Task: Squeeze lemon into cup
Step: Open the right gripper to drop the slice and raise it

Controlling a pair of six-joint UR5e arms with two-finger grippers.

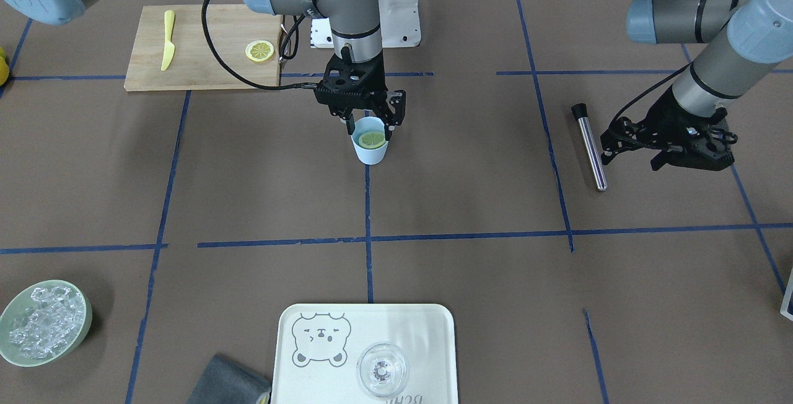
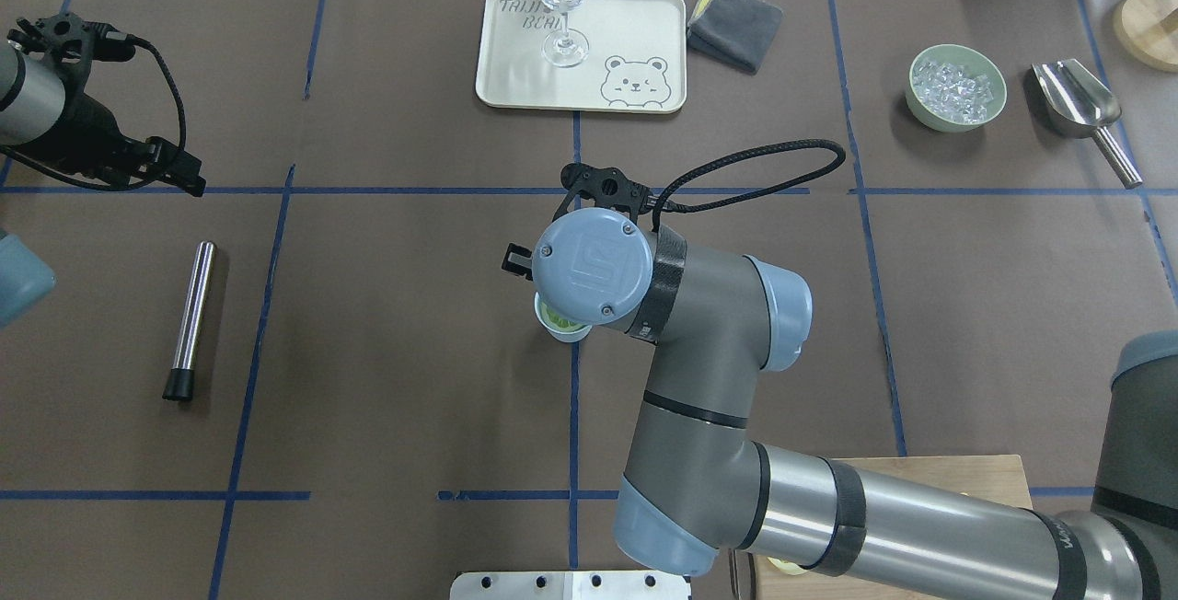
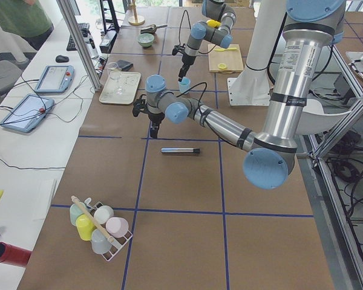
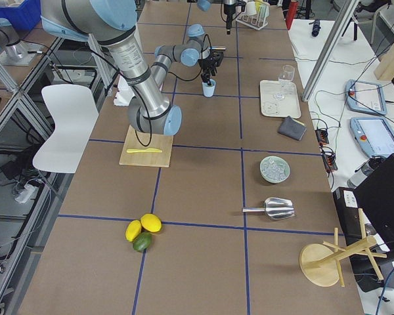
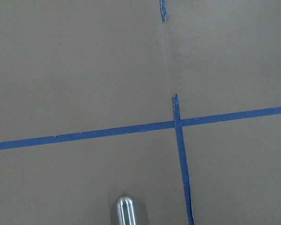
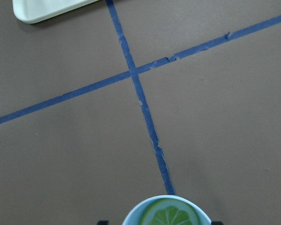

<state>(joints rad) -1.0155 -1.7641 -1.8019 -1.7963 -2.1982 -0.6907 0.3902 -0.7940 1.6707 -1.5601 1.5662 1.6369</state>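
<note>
Exterior front-facing view: right claw [image 1: 372,125] hangs released, fingers straddling cup [image 1: 370,153]. Lemon [image 1: 372,139] rests cut face up in cup mouth, probably so juice falls inside. Left claw [image 1: 630,162], released, waits at 3 o'clock from cup.

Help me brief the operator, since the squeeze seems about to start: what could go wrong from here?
1. The lemon sits in the mouth of the cup, and the open right gripper straddles the rim. Closing may clamp or tip the cup instead of squeezing the lemon.
2. Nothing braces the cup: the left gripper hangs far off by the metal rod, so an upward pull could drag the cup over.
</note>
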